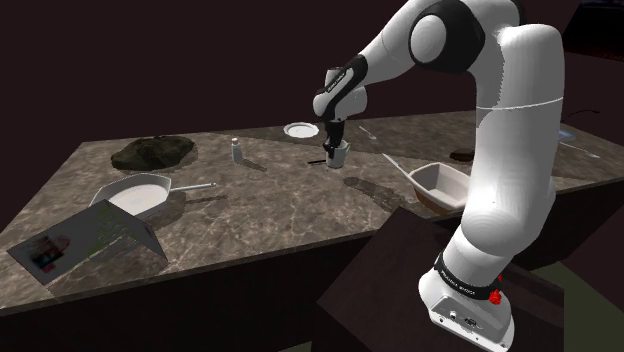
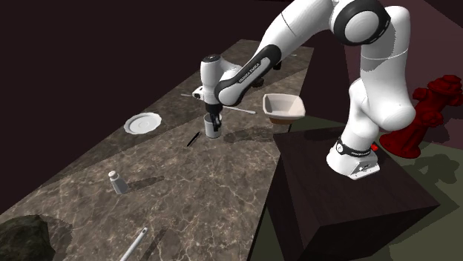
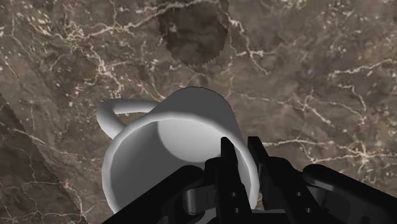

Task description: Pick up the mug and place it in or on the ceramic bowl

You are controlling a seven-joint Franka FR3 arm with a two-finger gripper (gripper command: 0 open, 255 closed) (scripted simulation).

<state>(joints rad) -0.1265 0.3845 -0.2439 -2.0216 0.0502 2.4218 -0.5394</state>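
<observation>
the gripper [image 3: 242, 149] pinches the wall of the white mug [image 3: 172, 127], one finger inside the rim, one outside. the mug is upright toward the far edge of the counter [image 1: 260, 200], near a small plate [image 1: 300, 130]. the white bowl [image 1: 440, 185] sits well apart, at the counter's edge beside the stand [image 1: 400, 290].
</observation>
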